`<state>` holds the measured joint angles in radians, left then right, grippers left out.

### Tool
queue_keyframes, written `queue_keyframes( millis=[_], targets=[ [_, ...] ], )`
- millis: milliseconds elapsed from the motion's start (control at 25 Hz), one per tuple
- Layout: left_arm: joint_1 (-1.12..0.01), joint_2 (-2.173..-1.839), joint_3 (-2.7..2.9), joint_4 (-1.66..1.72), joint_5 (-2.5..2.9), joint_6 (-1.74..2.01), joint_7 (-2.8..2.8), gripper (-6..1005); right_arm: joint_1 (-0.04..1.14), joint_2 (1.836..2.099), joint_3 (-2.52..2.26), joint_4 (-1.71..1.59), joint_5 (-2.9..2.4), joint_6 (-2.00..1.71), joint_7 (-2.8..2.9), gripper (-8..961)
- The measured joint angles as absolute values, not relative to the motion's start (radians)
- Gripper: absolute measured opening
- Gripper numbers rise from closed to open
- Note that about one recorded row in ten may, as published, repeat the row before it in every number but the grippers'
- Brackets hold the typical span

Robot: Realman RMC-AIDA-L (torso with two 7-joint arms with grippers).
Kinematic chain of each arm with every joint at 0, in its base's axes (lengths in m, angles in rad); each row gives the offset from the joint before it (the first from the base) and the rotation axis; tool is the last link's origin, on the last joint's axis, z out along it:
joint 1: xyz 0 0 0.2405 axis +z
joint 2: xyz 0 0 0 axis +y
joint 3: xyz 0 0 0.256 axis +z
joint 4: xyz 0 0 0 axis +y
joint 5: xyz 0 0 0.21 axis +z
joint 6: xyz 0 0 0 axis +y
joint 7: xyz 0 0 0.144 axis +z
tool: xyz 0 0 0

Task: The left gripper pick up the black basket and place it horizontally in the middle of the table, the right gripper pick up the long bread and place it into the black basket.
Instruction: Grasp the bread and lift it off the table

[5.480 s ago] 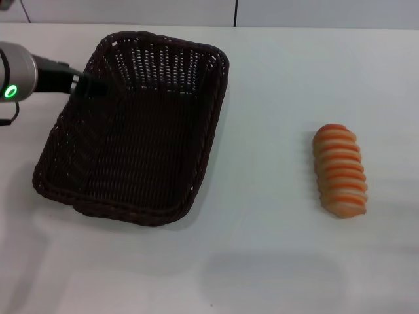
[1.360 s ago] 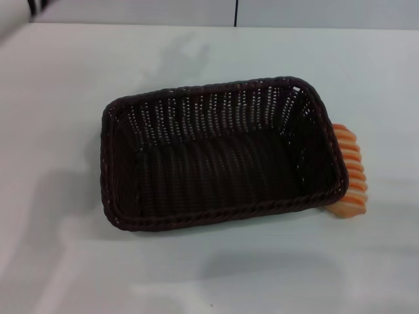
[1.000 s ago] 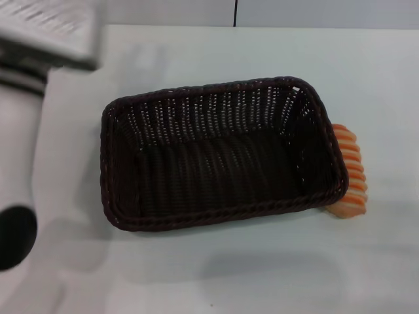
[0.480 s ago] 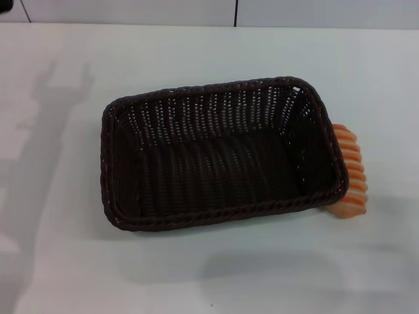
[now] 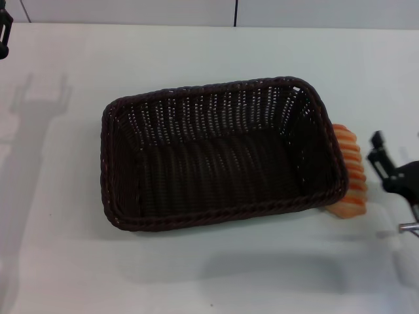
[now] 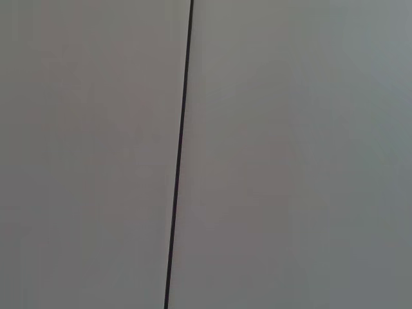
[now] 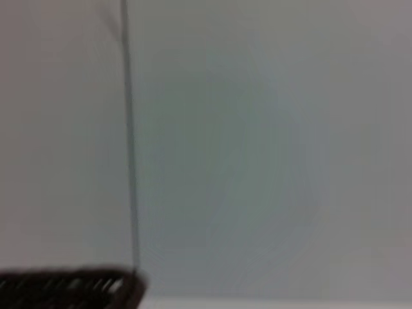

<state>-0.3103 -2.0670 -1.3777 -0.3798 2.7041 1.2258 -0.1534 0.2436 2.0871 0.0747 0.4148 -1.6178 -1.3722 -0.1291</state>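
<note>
The black basket (image 5: pixel 219 154) lies lengthwise across the middle of the white table (image 5: pixel 196 275) in the head view, empty. Its rim also shows in the right wrist view (image 7: pixel 64 286). The long bread (image 5: pixel 350 176) lies against the basket's right end, and the rim hides its left part. My right gripper (image 5: pixel 374 146) comes in from the right edge, just right of the bread, fingers apart and empty. My left gripper (image 5: pixel 3 33) shows only as a sliver at the far left corner. Its forked shadow falls on the table, with the fingers spread.
A grey wall with a dark vertical seam (image 5: pixel 236 13) runs behind the table. The seam also shows in the left wrist view (image 6: pixel 180 154). White tabletop lies in front of the basket and to its left.
The basket went from the left, lying lengthways away from me, to the middle, lying crosswise against the bread. The left arm has let go and pulled back up-left. The right gripper has come in from the right.
</note>
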Motion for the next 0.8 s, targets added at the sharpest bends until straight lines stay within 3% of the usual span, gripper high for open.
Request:
queue_keyframes(
  millis=[800],
  targets=[
    [-0.331,-2.066,-1.371,-0.349,2.710,1.214,-0.155,686,0.353,2.089,0.066,0.429,-1.608,-1.091,-0.119,818]
  ],
)
